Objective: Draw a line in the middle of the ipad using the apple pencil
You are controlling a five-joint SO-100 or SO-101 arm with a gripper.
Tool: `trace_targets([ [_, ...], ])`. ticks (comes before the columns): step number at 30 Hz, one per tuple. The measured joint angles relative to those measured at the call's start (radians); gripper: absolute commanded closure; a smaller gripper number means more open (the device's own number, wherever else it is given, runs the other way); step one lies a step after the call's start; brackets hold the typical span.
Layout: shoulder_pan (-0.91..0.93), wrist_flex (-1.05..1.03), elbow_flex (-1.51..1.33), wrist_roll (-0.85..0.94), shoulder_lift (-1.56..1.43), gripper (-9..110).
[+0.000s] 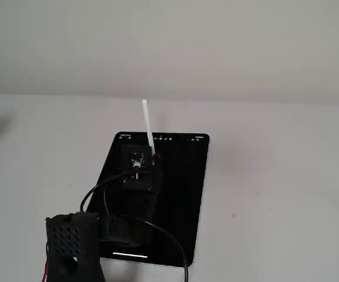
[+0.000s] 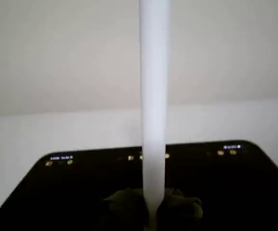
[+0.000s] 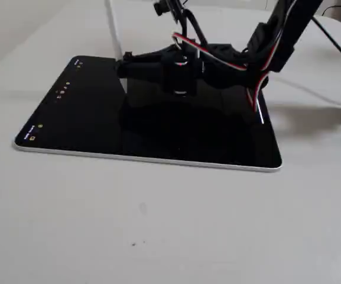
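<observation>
table (image 3: 158, 236): pale grey, matte | on it: ipad (image 3: 87, 127), lying flat

Pale off-white table (image 1: 287, 194) filling the lower two-thirds of a fixed view, meeting a plain grey-white wall (image 1: 169, 41) along a soft horizontal edge in the upper third. Same wall (image 2: 57, 53) blurred across the wrist view's top half. Even, diffuse light; faint shadows and small specks on the tabletop (image 3: 140, 236).

ipad (image 2: 81, 187) | top edge of screen: row of tiny lit icons/marks, white + yellow | too small & blurry to read in any view | no other text, brand or nr legible
</observation>
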State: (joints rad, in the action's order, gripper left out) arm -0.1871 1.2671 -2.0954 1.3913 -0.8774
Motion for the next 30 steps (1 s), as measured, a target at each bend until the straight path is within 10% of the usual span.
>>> trace_targets([
  [30, -0.003, 0.048, -0.037, 0.038, 0.021, 101],
])
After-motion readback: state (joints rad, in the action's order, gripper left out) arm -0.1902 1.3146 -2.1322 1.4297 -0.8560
